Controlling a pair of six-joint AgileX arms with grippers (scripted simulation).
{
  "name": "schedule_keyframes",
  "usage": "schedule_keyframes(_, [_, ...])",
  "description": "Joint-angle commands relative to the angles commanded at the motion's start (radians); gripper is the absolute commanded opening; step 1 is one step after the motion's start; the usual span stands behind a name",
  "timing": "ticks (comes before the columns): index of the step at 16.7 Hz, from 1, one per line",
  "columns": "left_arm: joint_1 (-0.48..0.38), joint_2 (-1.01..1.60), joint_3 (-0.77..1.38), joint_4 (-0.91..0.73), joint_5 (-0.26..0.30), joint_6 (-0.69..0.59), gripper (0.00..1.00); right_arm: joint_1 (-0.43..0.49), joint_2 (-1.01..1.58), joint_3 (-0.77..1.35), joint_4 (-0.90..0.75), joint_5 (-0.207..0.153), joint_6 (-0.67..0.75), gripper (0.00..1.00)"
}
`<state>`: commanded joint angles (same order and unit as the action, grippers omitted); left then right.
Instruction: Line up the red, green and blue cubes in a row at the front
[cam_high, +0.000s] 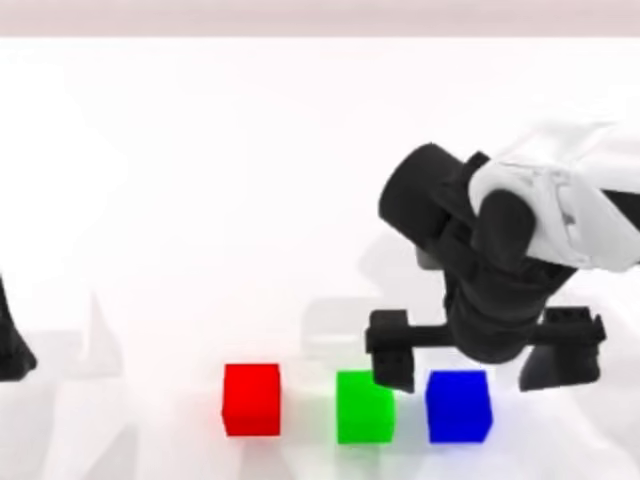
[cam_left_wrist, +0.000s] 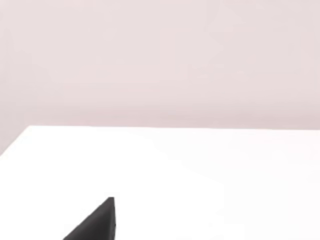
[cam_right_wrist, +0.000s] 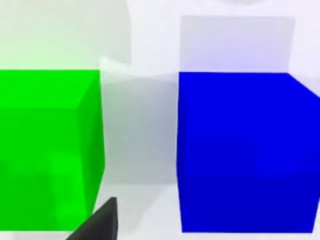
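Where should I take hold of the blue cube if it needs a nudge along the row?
Probably from above, with the fingers on the blue cube faces toward and away from the table's front. The green cube sits close on its left with only a narrow gap, and the right gripper already hangs open above the blue cube.

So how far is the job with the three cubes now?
Nearly finished, it seems. The red cube, green cube and blue cube stand in one row at the table's front edge, apart from each other. The right gripper hangs over the blue cube with open jaws, holding nothing. What remains is probably only pulling that arm back. The left arm is parked at the left edge.
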<state>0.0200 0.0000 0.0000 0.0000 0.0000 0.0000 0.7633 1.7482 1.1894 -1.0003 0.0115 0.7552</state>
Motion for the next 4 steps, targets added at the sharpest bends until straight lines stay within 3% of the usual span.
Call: schedule_keyframes(4, [0.0, 0.0, 0.0, 0.0, 0.0, 0.0, 1.0, 0.001, -0.037, 0.051, -0.077, 0.0, -0.002, 1.0])
